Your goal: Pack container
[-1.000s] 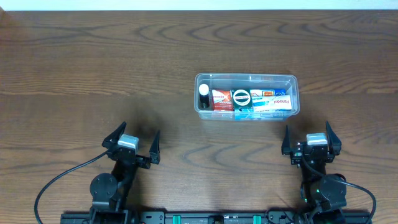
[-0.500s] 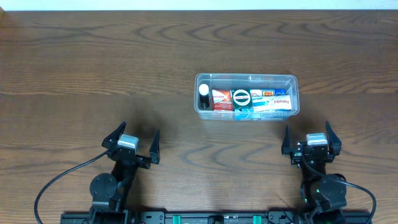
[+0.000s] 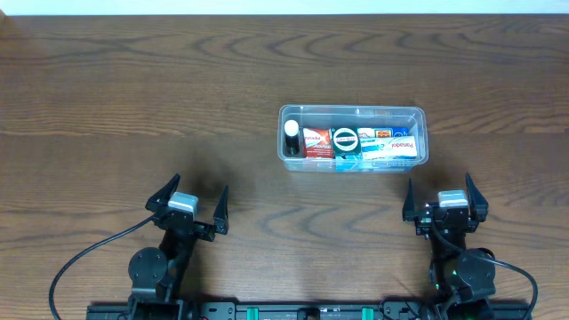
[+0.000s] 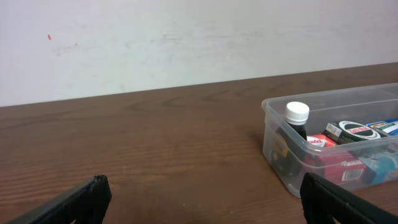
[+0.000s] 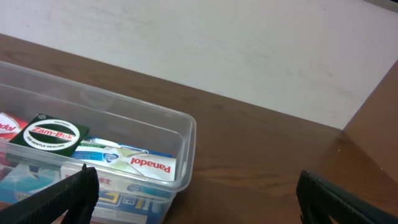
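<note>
The container (image 3: pixel 418 116), a clear plastic tub, stands right of the table's centre. Inside it lie a small dark bottle with a white cap (image 3: pixel 292 135), red and blue boxes and a dark green Zam-Buk box. The left wrist view shows the tub (image 4: pixel 272 107) at the right, with the bottle (image 4: pixel 296 121) upright at its near end. My left gripper (image 3: pixel 189 203) rests open near the front edge, left of the tub, holding nothing. Just in front of the tub's right end, my right gripper (image 3: pixel 440 198) stands open and empty. The right wrist view shows the tub's corner (image 5: pixel 188 127) and a Panadol box (image 5: pixel 144 163).
The wooden table (image 3: pixel 133 98) stretches wide to the left and back. A white wall (image 4: pixel 186 37) runs behind the table's far edge. Cables trail from both arm bases at the front edge.
</note>
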